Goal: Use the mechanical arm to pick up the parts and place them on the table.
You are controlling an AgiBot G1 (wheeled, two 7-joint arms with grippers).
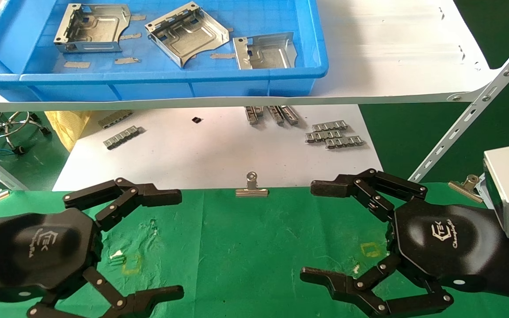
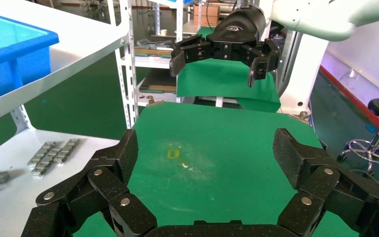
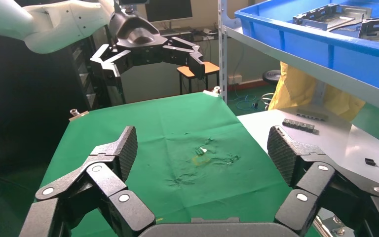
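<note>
Start of job: no grab yet. My left hand (image 1: 122,247) and right hand (image 1: 360,234) both spread wide, empty, over table (image 1: 245,247). Three parts (image 1: 187,33) lie in blue tray (image 1: 170,79), beyond table. Next: reach up into tray, grab one part.

I log three parts (image 1: 187,37) in the tray (image 1: 157,81) on the shelf board (image 1: 391,57), behind and above the table (image 1: 254,247).

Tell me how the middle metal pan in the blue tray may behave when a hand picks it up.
The middle pan is stamped sheet metal, so probably stiff and light. It already lies tilted in the blue tray, so it may rock or slide when touched. Its thin folded walls and bare surface look slippery and perhaps sharp.
</note>
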